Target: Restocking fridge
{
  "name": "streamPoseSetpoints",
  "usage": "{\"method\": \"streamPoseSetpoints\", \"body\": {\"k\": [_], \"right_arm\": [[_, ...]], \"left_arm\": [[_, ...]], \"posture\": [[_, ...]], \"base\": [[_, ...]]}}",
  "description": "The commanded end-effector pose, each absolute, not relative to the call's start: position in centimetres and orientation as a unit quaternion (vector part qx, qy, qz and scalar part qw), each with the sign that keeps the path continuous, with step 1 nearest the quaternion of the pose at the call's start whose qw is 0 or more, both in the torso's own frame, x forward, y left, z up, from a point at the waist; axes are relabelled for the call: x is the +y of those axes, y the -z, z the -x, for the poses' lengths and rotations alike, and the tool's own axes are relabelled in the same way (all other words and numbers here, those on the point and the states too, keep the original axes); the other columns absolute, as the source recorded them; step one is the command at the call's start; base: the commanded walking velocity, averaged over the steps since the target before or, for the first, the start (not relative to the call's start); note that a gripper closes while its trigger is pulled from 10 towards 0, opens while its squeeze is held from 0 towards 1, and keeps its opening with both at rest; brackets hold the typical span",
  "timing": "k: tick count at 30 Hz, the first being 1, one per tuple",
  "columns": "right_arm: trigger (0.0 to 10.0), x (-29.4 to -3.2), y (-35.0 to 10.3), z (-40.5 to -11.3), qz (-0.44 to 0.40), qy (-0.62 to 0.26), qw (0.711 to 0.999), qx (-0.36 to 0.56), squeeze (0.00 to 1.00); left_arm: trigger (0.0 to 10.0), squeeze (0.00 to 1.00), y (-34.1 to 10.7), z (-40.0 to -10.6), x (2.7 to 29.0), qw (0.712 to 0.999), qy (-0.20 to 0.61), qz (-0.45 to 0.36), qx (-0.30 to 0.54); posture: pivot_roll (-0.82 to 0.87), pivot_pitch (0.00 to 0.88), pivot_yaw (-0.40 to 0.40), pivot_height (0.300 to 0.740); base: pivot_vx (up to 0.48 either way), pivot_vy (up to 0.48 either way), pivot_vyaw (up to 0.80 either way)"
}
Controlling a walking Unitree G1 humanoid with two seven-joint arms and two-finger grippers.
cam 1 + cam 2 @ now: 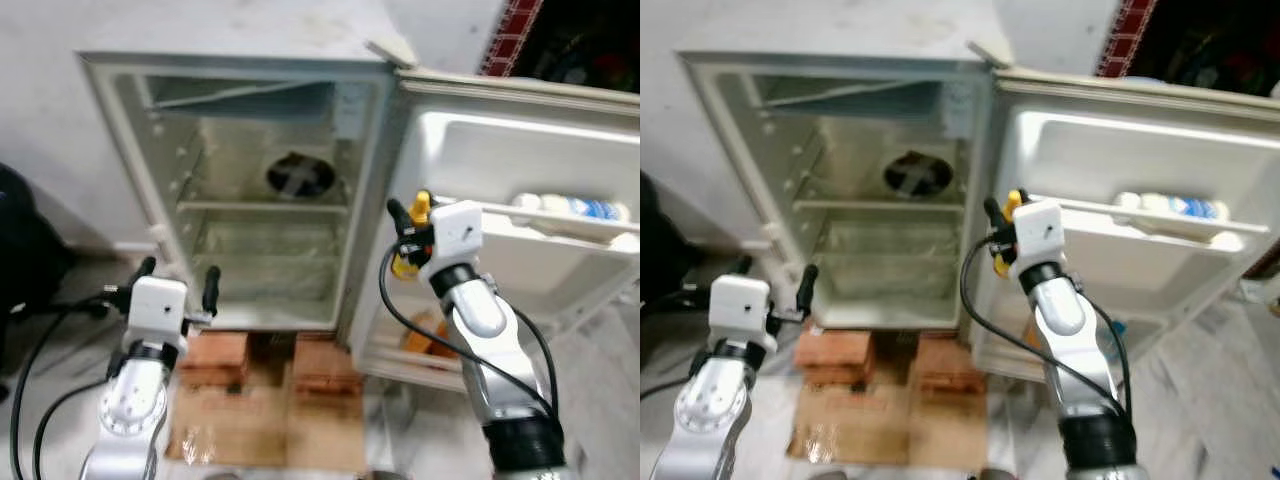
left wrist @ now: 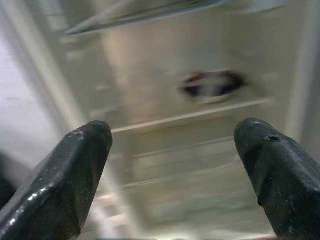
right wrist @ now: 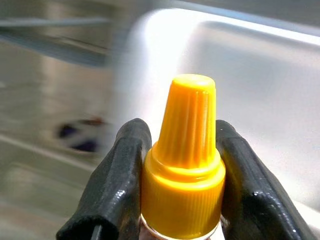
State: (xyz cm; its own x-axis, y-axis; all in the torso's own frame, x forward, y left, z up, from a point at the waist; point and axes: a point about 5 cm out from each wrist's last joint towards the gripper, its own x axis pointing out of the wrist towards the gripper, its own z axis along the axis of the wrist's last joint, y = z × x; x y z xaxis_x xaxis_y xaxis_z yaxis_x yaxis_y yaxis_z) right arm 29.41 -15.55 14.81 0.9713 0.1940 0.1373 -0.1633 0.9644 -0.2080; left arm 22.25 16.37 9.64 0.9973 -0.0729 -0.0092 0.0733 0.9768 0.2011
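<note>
I have the right gripper (image 3: pixel 182 200) clamped on a yellow-capped bottle (image 3: pixel 186 165), raised beside the open fridge (image 1: pixel 250 190) door (image 1: pixel 520 200); left gripper (image 1: pixel 178 278) spread wide, holding nothing; inner shelves look bare but for a dark round item (door rack holds bottles), so most restocking remains.

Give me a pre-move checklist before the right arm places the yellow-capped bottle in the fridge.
1. Grip on yellow-capped bottle: ok, right gripper has a finger on each side of the neck below the cap.
2. Fridge door open: ok, swung wide.
3. Glass shelves free: partly, a dark round item sits on the upper one.
4. Door rack space: not ok at its right end, a white bottle lies there; room nearer the hinge.
5. Left gripper out of the way: ok, open, low at the fridge's left front.
6. Bottle body and fill level: cannot tell, hidden by the fingers.
</note>
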Motion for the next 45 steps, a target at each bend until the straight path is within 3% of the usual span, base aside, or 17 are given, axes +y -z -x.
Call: {"method": "streamPoseSetpoints", "body": {"k": [1,10,19,28,33,39,45], "right_arm": [[10.0,-15.1,-16.3,-29.7,0.095,-0.092,0.985,-0.113,0.0],[10.0,-14.7,-16.3,-29.5,0.09,-0.1,0.984,-0.112,0.0],[10.0,-13.3,-20.6,-31.1,0.098,-0.127,0.97,-0.183,0.0],[10.0,-11.9,-22.0,-31.1,0.091,-0.138,0.963,-0.214,0.0],[10.0,-10.4,-24.1,-31.6,0.126,-0.138,0.943,-0.275,0.0],[10.0,-10.9,-26.2,-31.8,0.162,-0.094,0.927,-0.325,0.0],[10.0,-10.9,-24.7,-31.9,0.188,-0.081,0.924,-0.324,0.0]], "left_arm": [[10.0,0.0,-10.0,-22.4,17.1,0.994,0.031,-0.108,-0.004],[10.0,0.0,-9.9,-22.4,17.2,0.994,0.027,-0.104,-0.002],[10.0,0.0,-9.9,-22.7,17.2,0.994,0.029,-0.104,-0.002],[10.0,0.0,-9.9,-22.8,17.2,0.994,0.025,-0.105,-0.003],[10.0,0.0,-9.9,-23.0,17.1,0.994,0.025,-0.108,-0.006],[10.0,0.0,-10.0,-23.0,17.2,0.994,0.02,-0.11,-0.008],[10.0,0.0,-10.0,-23.1,17.1,0.994,0.023,-0.11,-0.009]], "posture": [[0.02,0.0,-0.036,0.74],[0.02,0.0,-0.038,0.74],[0.02,0.0,-0.04,0.74],[0.02,0.0,-0.038,0.74],[0.03,0.0,-0.04,0.74],[0.04,0.0,-0.043,0.74],[0.05,0.0,-0.04,0.74]], "base": [[0.0,0.0,0.0],[0.0,0.0,0.0],[0.0,0.0,0.0],[0.0,0.0,0.0],[0.0,0.0,0.0],[0.0,0.0,0.0],[0.0,0.0,0.0]]}}
